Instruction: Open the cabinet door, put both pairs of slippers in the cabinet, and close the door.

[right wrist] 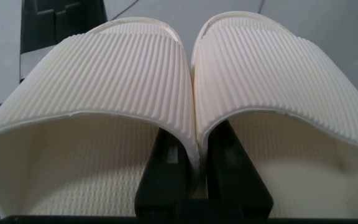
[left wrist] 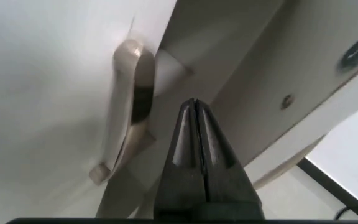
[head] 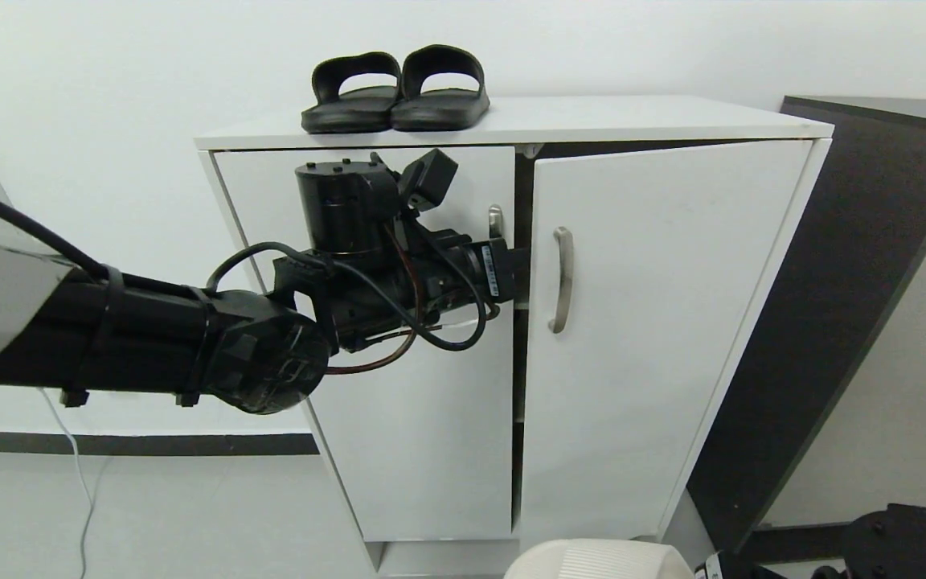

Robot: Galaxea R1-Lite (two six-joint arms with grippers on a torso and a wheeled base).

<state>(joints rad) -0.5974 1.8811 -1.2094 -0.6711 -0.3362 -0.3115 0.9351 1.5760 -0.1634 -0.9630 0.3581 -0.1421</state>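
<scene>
Cabinet door point(head: 664, 322): I'm holding clenched left gripper point(head: 521, 277) at its 9 o'clock edge for prying; right gripper point(right wrist: 199, 180) is clamping cream slippers point(right wrist: 123, 74).

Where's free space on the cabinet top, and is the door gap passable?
Cabinet top is bare from the black slippers to its right edge. The door gap is narrow, left gripper in it: likely too tight for the white slippers.

white cabinet point(head: 632, 117) — a pair of black slippers point(head: 399, 112) side by side on its top.
</scene>
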